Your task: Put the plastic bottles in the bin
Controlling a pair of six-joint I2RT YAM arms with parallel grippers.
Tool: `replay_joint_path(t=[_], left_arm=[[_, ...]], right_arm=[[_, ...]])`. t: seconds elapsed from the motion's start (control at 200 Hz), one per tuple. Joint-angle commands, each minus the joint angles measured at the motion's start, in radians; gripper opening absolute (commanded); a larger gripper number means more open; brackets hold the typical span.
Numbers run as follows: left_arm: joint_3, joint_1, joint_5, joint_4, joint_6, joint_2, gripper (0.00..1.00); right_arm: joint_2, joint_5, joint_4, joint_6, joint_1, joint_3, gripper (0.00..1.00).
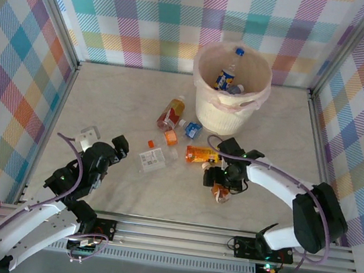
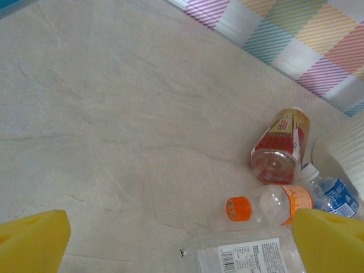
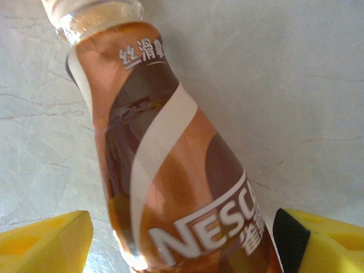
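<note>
A brown-labelled plastic bottle (image 3: 176, 170) lies on the table between the yellow fingers of my right gripper (image 3: 182, 244). The right pad is at its side and a gap is left on the other side, so the gripper is open around it (image 1: 219, 182). The cream bin (image 1: 225, 119) stands behind with bottles (image 1: 228, 75) inside. Loose on the table lie a red-labelled bottle (image 1: 171, 113), a blue-labelled one (image 1: 192, 129), an orange-labelled one (image 1: 201, 155) and a flattened clear one (image 1: 152, 159). My left gripper (image 1: 105, 140) is open over bare table, left of them (image 2: 179, 244).
The left wrist view has the red-labelled bottle (image 2: 281, 145), an orange-capped clear bottle (image 2: 267, 205), the flattened white-labelled bottle (image 2: 244, 256) and the bin's wall (image 2: 344, 151) at the right. Plaid walls enclose the table on three sides.
</note>
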Motion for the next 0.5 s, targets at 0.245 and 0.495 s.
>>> replay_joint_path(t=[0.245, 0.495], left_arm=[[-0.008, -0.004, -0.044, -0.023, -0.034, -0.013, 1.00], [-0.012, -0.004, -0.055, -0.024, -0.042, -0.006, 1.00]], right_arm=[[0.106, 0.003, 0.009, 0.030, 0.052, 0.003, 0.74], [0.142, 0.007, -0.014, 0.031, 0.090, 0.028, 0.58]])
